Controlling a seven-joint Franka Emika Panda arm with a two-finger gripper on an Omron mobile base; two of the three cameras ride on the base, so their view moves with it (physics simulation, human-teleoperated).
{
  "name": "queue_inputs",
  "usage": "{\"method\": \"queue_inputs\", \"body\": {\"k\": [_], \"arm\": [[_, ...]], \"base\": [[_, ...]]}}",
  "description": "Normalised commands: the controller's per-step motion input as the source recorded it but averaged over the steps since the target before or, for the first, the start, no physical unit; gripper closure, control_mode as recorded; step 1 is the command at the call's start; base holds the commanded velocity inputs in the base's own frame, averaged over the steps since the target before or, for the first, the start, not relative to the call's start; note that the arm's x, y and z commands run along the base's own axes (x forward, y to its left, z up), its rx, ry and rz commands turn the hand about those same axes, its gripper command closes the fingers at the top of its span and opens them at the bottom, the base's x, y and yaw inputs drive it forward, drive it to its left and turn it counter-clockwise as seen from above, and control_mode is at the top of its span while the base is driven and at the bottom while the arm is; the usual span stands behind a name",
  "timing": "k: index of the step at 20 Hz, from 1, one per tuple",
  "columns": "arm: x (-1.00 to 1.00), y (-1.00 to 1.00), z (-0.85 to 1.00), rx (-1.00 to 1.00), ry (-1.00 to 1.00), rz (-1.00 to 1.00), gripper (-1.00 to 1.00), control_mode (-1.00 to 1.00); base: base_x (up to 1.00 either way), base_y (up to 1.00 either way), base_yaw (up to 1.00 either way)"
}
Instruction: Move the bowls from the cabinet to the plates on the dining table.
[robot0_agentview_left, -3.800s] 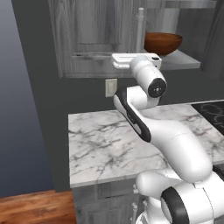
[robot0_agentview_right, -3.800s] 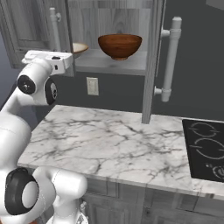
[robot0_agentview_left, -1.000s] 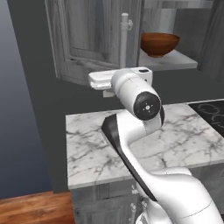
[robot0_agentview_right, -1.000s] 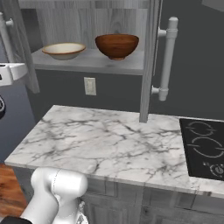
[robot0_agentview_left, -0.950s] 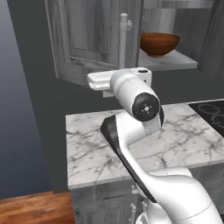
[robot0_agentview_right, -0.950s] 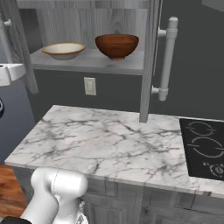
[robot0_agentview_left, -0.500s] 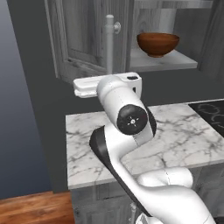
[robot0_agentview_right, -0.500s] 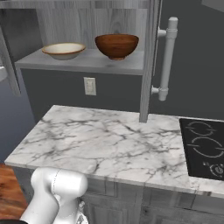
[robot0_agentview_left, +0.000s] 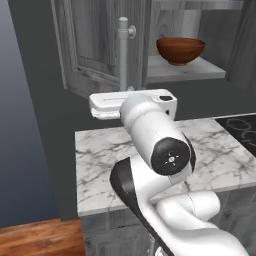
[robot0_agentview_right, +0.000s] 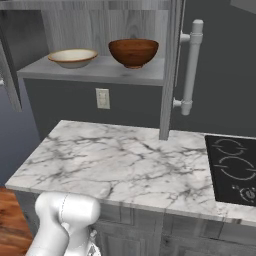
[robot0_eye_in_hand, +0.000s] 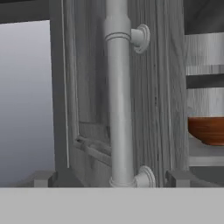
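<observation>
The reddish-brown bowl sits on the cabinet shelf, near its right end by the open right door; the beige bowl rests just beside it toward the shelf's left end. Both cabinet doors stand swung open. In the hand view, the pincer has its two fingertips spread wide on either side of the left door's silver bar handle, apart from it and holding nothing. Below the shelf lies a marble table with a black stove at its right edge.
</observation>
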Motion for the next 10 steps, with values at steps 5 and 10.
{"method": "queue_inputs", "body": {"k": [5, 10], "arm": [[-0.36, -0.3, 0.21, 0.01, -0.03, 0.12, -1.0, -1.0], [-0.18, -0.28, 0.11, 0.01, 0.0, 0.12, -1.0, -1.0]], "base": [[0.0, 0.0, 0.0], [0.0, 0.0, 0.0]]}}
